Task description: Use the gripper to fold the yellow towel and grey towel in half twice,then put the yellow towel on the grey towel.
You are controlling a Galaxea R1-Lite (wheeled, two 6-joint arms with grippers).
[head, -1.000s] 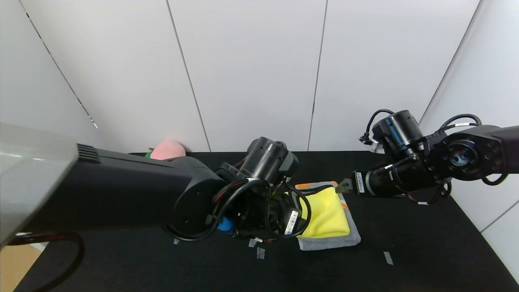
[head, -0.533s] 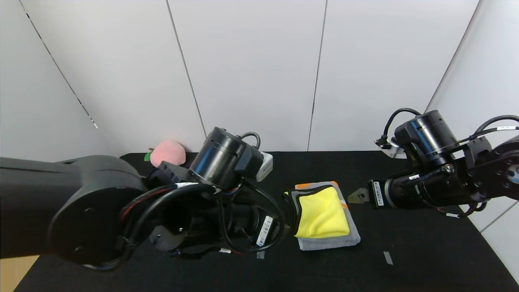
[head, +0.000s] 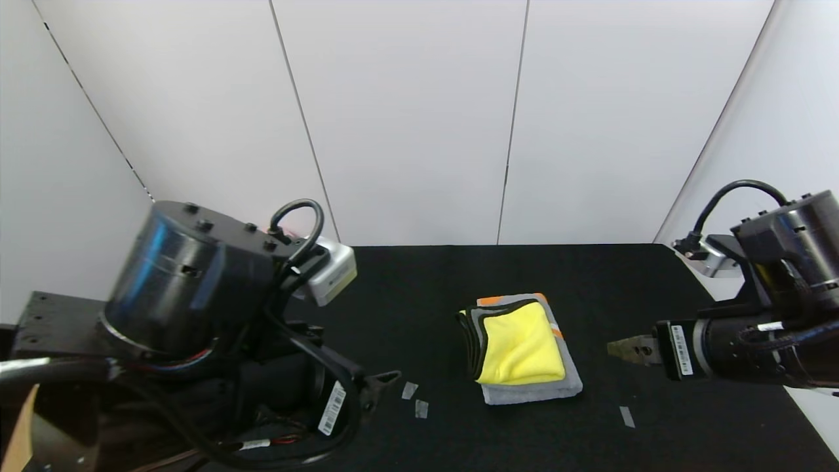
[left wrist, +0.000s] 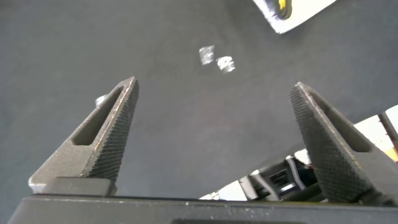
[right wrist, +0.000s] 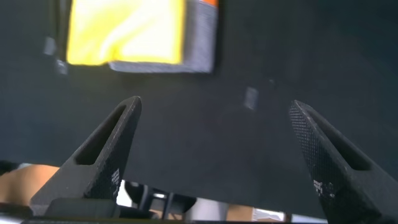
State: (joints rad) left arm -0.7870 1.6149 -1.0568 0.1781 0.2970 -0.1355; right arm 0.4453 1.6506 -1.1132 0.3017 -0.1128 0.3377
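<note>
Towels sit stacked mid-bench: yellow towel (head: 521, 344) folded atop grey towel (head: 534, 390). Both jaws are spread and empty, right gripper (head: 623, 348) nearer the stack than left gripper (head: 383, 380).

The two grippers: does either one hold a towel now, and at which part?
Nothing is held. The left gripper and right gripper both have open, empty jaws, apart from the yellow towel, which lies folded on the grey towel.

I see both arms drawn apart — my left gripper (left wrist: 211, 134) spread wide and empty, my right gripper (right wrist: 214, 149) likewise.
</note>
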